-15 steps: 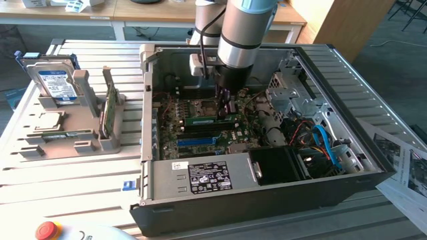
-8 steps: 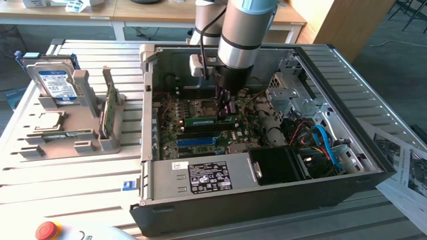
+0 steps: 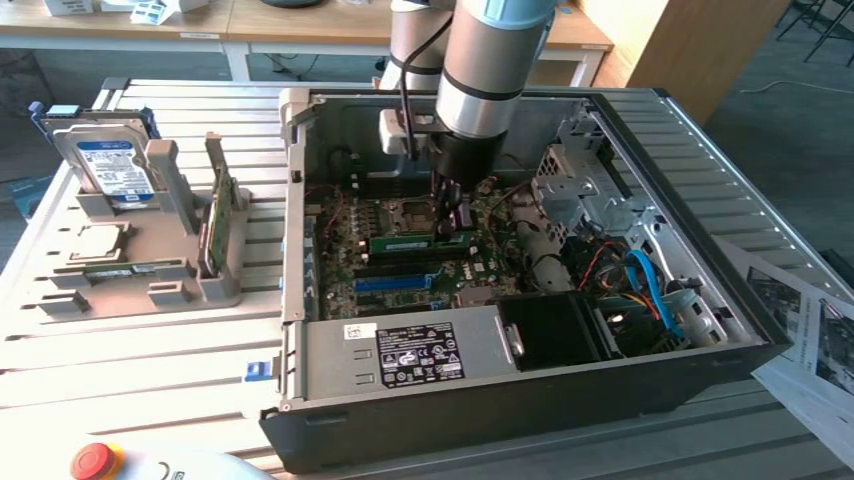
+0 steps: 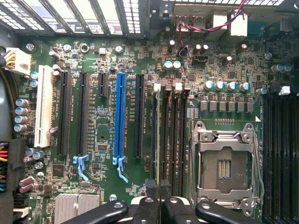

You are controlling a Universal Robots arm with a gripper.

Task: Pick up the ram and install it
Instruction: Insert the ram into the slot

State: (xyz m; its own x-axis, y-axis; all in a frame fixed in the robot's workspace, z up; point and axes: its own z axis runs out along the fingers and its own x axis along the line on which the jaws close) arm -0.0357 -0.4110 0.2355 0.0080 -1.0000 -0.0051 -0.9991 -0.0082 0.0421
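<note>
Gripper (image 4: 159, 190) closed tight on the ram (image 4: 159, 135), held edge-up along the memory slots (image 4: 175, 135), just beside the CPU socket (image 4: 225, 164) on the motherboard (image 4: 105, 126).

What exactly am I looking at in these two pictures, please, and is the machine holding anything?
The exterior view, taken from off the arm, shows a robot arm reaching down into an open computer case. Beside the case, on that view's left, a grey holder carries spare parts, among them a hard drive. The wrist view comes from a camera on the arm, looking at the motherboard. The gripper is shut on the ram, a thin green stick seen edge-on, at the memory slots. Whether it is fully seated, I cannot tell.
</note>
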